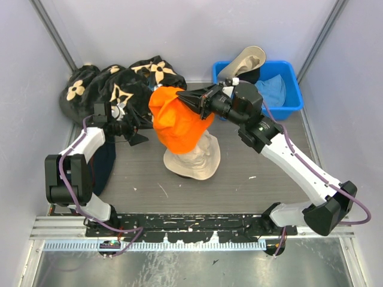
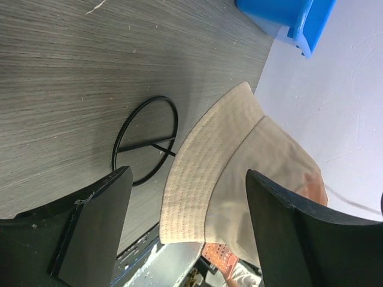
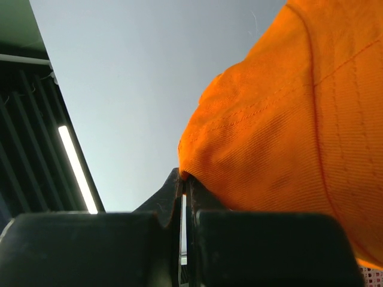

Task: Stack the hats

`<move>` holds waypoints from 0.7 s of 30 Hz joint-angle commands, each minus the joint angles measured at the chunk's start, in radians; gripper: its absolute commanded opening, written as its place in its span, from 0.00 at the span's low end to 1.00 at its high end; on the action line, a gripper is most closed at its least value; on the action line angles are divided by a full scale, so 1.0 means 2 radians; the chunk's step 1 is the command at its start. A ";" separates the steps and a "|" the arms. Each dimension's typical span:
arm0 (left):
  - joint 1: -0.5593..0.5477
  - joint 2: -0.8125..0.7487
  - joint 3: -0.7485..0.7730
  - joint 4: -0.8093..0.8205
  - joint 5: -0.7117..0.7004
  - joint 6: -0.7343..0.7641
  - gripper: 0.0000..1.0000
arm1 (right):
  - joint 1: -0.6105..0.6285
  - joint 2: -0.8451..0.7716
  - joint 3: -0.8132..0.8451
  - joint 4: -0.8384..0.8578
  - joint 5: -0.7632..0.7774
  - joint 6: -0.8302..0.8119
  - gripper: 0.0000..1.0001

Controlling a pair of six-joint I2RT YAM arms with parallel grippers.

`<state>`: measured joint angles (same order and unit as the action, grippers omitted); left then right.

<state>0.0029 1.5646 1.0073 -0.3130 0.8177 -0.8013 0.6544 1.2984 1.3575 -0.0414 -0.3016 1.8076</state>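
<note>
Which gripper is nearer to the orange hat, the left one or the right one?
Right. The right gripper is shut on the edge of the orange hat; the left gripper stands open close beside it, on its left.

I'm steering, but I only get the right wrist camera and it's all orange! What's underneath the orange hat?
Observer: The orange hat hangs from the right pincer, right over a beige hat that sits on the table.
Child: Is the other pincer helping?
Observer: No. The left pincer is open and empty, just beside the orange hat.
Child: Any other hats around?
Observer: Yes, a light blue hat lies in the blue bin at the far right of the table.
</note>
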 commanded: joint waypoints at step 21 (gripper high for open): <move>-0.001 0.015 -0.017 0.015 0.015 0.000 0.84 | 0.002 -0.135 -0.195 0.011 0.049 0.007 0.01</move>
<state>0.0029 1.5848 0.9913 -0.2951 0.8215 -0.8051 0.6697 1.0752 1.0096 -0.0612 -0.2306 1.8099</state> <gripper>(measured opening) 0.837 0.047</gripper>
